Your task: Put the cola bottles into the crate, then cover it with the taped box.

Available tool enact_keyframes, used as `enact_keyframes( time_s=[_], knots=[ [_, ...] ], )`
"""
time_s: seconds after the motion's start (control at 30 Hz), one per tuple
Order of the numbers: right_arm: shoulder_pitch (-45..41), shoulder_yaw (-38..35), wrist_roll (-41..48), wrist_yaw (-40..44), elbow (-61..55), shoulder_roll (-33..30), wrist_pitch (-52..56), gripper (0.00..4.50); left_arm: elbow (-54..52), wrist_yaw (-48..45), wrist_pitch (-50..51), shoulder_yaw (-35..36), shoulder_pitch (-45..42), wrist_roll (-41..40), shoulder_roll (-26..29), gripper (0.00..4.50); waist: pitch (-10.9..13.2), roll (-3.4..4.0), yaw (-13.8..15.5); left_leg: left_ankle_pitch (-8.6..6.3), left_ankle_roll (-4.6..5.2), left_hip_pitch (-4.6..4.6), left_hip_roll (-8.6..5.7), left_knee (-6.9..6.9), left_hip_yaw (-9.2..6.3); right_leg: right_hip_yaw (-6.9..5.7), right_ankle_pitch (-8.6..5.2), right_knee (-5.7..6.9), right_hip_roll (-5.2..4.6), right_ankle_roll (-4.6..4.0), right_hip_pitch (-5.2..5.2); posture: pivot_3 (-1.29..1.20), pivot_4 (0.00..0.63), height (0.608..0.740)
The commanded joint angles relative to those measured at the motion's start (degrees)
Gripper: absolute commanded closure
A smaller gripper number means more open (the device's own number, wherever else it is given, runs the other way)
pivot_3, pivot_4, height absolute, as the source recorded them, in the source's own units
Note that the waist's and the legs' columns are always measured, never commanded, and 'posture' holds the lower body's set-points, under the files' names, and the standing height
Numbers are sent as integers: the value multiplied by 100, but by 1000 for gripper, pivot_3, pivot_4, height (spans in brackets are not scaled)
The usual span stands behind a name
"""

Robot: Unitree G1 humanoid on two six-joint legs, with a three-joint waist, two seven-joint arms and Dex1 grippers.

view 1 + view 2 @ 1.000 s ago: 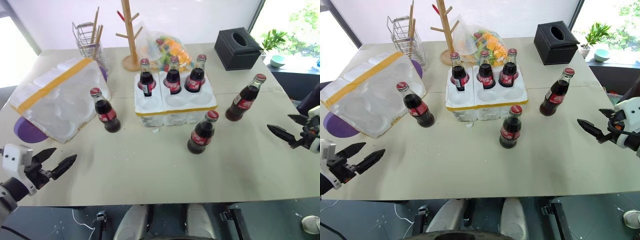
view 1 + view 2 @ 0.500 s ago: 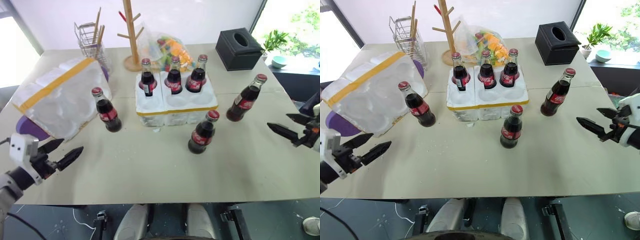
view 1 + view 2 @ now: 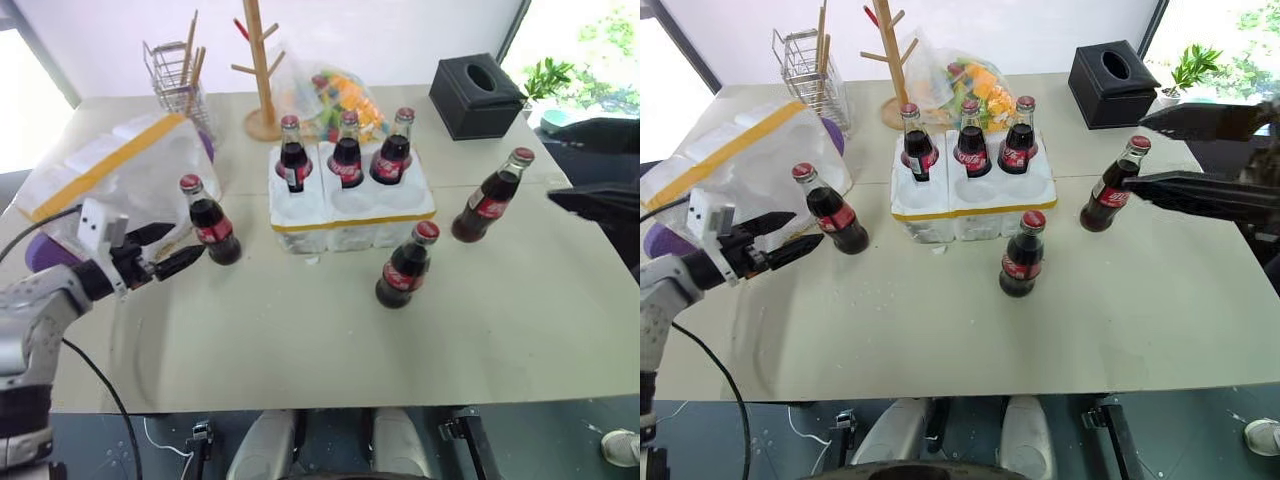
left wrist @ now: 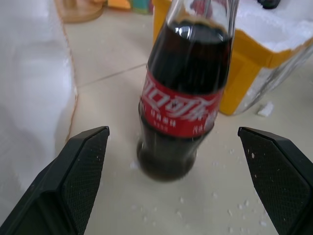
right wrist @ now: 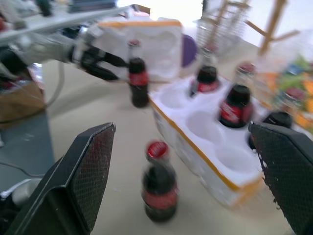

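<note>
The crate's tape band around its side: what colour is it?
Yellow, running around the white foam crate; clearest in the left eye view.

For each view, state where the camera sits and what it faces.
Eye views: on the head, looking down at the table; left gripper, open.
Left wrist view: low, facing a cola bottle; own fingers.
Right wrist view: facing the crate; right gripper, open.
All share that bottle.
</note>
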Motion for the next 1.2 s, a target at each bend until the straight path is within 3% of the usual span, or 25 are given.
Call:
enact_keyframes(
  time_s=[0.03, 0.37, 0.47, 0.53, 0.73, 0.9, 1.07, 1.2],
  knots=[
    [-325, 278, 231, -106, -80, 102, -77, 0, 421, -226, -407, -306, -444, 282, -38, 98, 1, -1, -4, 0, 0, -1, -1, 0, 0, 0, 1, -1, 0, 1, 0, 0, 150, 739],
    [-798, 704, 431, -418, -165, 507, -46, 0, 1197, -595, -847, -925, -1182, 707, -394, 98, 4, -3, -18, 8, 16, -1, -2, 1, 7, 5, 9, 4, 4, 16, -7, 0, 150, 739],
    [-849, 690, 498, -580, -183, 614, -22, 0, 1139, -561, -830, -834, -1172, 652, -447, 898, 4, -4, -15, 8, 16, -1, -3, 6, 7, 6, 11, 5, 3, 19, -6, 0, 150, 739],
    [-833, 661, 519, -639, -206, 641, -13, 0, 980, -580, -711, -736, -1099, 554, -371, 1702, 4, -5, -13, 8, 17, -1, -4, 7, 7, 8, 12, 5, 3, 21, -5, 0, 150, 739],
    [-780, 639, 495, -794, -212, 679, -48, 0, 126, -891, 347, -321, -1151, -366, 14, 1702, 19, -21, -23, 8, 17, -4, -3, 4, 8, 10, 12, 6, 5, 21, -12, 0, 150, 739],
    [-656, 649, 415, -863, -297, 731, -103, 0, -42, -1205, 1209, -327, -1977, -1082, 250, 1702, 25, -29, 5, 9, 17, -24, -4, 18, 1, 6, 15, 14, 9, 25, -23, 0, 150, 739],
    [-440, 602, 316, -981, -430, 790, -148, 0, 592, -1429, 1409, -721, -3328, -1062, -13, 1702, 27, -32, -9, 10, 18, -30, -11, 31, 3, 5, 25, 11, 7, 40, -19, 0, 150, 739],
    [-184, 557, 193, -1124, -606, 890, -221, 0, 1356, -1561, 933, -1221, -4077, -506, -496, 1702, 26, -33, -20, 11, 19, -28, -13, 36, 7, 6, 28, 15, 5, 43, -16, 0, 150, 739]
  ],
)
